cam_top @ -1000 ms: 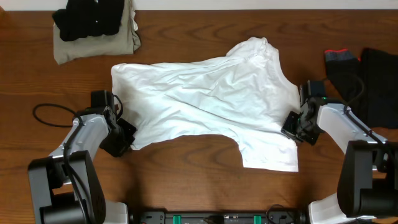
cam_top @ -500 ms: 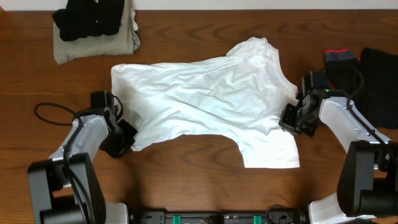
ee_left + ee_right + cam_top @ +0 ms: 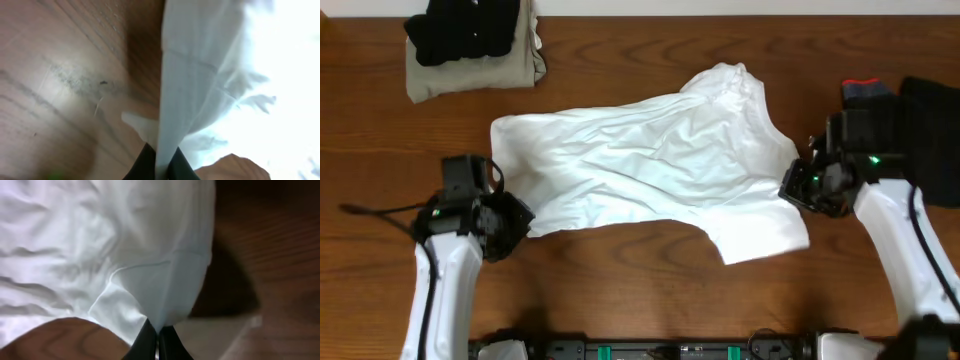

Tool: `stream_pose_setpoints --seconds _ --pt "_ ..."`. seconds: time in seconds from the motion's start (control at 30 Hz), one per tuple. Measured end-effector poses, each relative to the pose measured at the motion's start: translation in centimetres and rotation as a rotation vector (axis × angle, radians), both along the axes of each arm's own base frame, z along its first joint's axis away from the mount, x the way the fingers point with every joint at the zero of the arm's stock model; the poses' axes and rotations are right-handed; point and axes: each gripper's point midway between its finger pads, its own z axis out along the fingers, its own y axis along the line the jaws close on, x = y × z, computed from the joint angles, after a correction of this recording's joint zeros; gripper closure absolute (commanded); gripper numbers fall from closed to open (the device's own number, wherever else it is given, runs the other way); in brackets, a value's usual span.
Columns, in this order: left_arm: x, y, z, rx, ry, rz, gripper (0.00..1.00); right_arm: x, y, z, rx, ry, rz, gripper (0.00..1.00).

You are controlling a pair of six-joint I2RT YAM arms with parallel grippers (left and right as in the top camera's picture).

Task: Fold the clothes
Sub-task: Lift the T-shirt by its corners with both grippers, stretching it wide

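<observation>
Arms angle in from 2 lower corners; left gripper and right gripper pinch opposite edges of the wrinkled thin white cloth shirt.

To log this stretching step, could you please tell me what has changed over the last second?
The right fingers lifted the white shirt up and slightly away, tilting its bottom hem; the left fingers tugged its left edge slightly leftward. Both stay shut on it. The folded pile and the dark clothes stayed put.

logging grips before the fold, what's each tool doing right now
left tool: shut on the wrinkly white short-sleeved cloth shirt
right tool: shut on the same shirt
</observation>
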Motion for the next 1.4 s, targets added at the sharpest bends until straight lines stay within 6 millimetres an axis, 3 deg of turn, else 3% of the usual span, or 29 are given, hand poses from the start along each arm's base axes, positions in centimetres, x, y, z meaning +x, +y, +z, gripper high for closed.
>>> stream_pose_setpoints --seconds 0.23,0.33,0.43,0.6,0.8,1.07,1.2,1.4 --pt "-1.3 -0.6 3.2 0.006 -0.107 -0.041 0.94 -0.2 0.0 4.7 0.009 -0.162 -0.028 0.99" --pt "-1.6 -0.9 5.5 0.006 -0.147 -0.066 0.94 -0.5 0.0 7.5 0.013 -0.222 -0.036 0.99" --pt "-1.4 -1.2 9.3 0.019 -0.222 -0.098 0.94 -0.7 0.0 11.0 0.011 -0.288 -0.039 0.99" --pt "-1.0 -2.2 17.5 0.051 -0.397 -0.166 0.94 -1.0 -0.5 18.0 -0.013 -0.416 -0.050 0.99" --pt "-1.3 -3.2 26.6 0.084 -0.630 -0.210 0.94 -1.6 -0.9 24.2 -0.035 -0.543 -0.062 0.99" --pt "-3.5 -2.9 36.0 0.162 -0.892 -0.205 0.94 -3.0 -1.2 32.3 -0.051 -0.748 -0.073 0.99" --pt "-4.5 -2.2 38.5 0.213 -0.964 -0.175 0.94 -4.2 -1.9 35.6 -0.083 -0.837 -0.098 0.99" --pt "-4.4 -1.8 38.6 0.230 -0.960 -0.159 0.93 -5.1 -2.6 37.0 -0.119 -0.875 -0.131 0.99"
